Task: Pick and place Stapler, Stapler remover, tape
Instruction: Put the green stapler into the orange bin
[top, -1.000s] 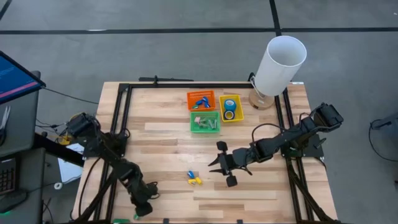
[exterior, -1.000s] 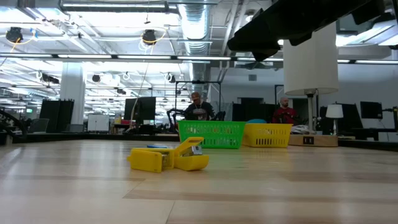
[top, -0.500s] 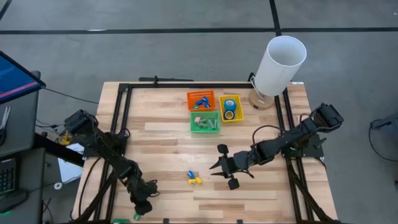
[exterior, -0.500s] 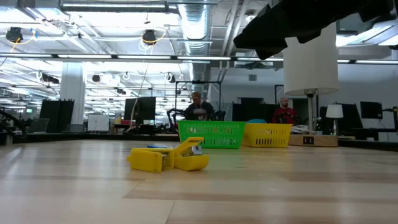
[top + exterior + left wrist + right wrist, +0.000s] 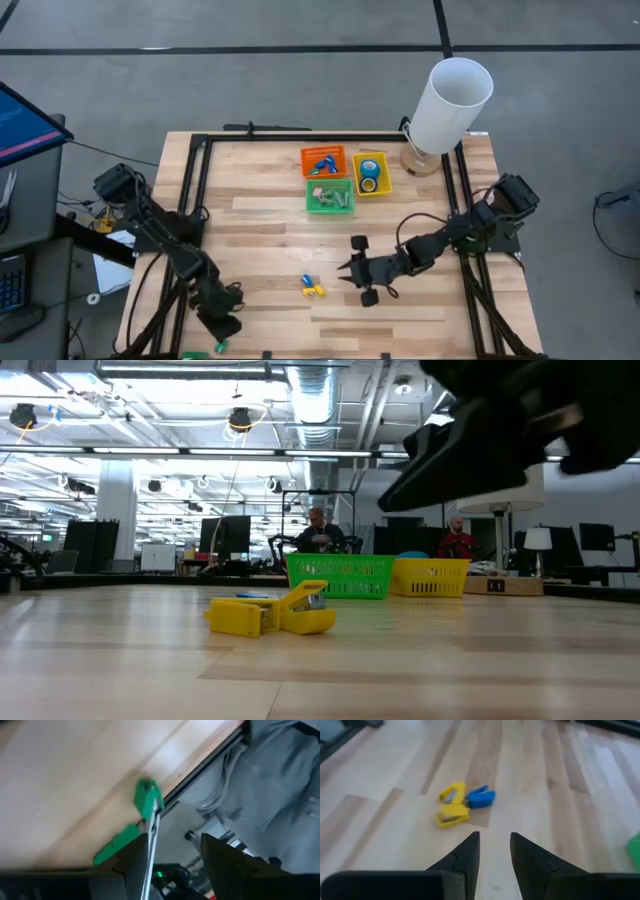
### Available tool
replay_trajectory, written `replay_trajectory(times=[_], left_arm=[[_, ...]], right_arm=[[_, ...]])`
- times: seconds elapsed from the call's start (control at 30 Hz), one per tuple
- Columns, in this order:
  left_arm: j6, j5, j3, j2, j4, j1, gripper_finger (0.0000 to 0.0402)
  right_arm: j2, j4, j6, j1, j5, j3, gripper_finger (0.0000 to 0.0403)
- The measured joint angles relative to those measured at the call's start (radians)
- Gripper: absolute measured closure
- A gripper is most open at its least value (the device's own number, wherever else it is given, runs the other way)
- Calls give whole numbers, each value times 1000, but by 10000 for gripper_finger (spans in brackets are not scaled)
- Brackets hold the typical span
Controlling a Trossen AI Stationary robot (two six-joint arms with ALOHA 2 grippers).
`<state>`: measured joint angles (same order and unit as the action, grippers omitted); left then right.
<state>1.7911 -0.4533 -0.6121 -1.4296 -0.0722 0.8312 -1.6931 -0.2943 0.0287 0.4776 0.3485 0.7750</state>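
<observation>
The right gripper (image 5: 345,271) hangs over the middle of the wooden counter (image 5: 270,225), just beside a little pile of small staplers. Its two dark fingers (image 5: 465,855) stand a little apart and hold nothing. The pile has a yellow stapler (image 5: 451,805) and a blue stapler (image 5: 481,798) touching each other, flat on the wood. At the far side of the counter sit three small bins close together. The orange bin (image 5: 323,159) has blue things in it. The green bin (image 5: 329,196) sits right next to it. The yellow bin (image 5: 370,174) holds the blue tape (image 5: 369,169). A tall white tube (image 5: 447,104) stands near the yellow bin. The left gripper (image 5: 222,330) is moving near the near edge of the counter, with its fingers (image 5: 135,867) apart and nothing in them. Far behind the counter, two people (image 5: 318,532) are in the room.
</observation>
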Motion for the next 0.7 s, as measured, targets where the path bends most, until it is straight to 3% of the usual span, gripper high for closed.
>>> replay_trajectory(times=[0.17, 0.3, 0.47, 0.7], left_arm=[[121, 33, -4, 0, -5, 15, 229], [128, 173, -4, -1, -11, 32, 229], [42, 491, -7, -1, -15, 82, 229], [-471, 1055, -104, -2, 62, 161, 229]], right_arm=[[20, -11, -35, -15, 2, 0, 302], [32, -51, -30, -29, 56, 1, 302], [32, -50, -37, -22, 102, 1, 302], [32, -49, -81, 2, 102, 1, 302]])
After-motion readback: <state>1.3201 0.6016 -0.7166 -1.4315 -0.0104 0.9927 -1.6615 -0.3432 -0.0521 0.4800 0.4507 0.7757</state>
